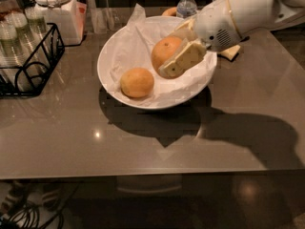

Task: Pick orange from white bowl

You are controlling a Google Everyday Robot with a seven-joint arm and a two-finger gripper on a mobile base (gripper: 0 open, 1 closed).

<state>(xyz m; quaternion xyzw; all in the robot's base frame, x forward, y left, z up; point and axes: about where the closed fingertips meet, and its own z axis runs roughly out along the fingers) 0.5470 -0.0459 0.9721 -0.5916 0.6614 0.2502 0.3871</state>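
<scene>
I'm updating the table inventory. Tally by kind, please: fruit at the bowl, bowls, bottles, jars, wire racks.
Fruit: 2 (the orange, held by the gripper over the white bowl; a paler fruit lying in it)
Bowls: 1
Bottles: 1 (water bottle)
Jars: 1 (white-lidded jar)
Wire racks: 1 (black wire rack)
Total: 6
</scene>
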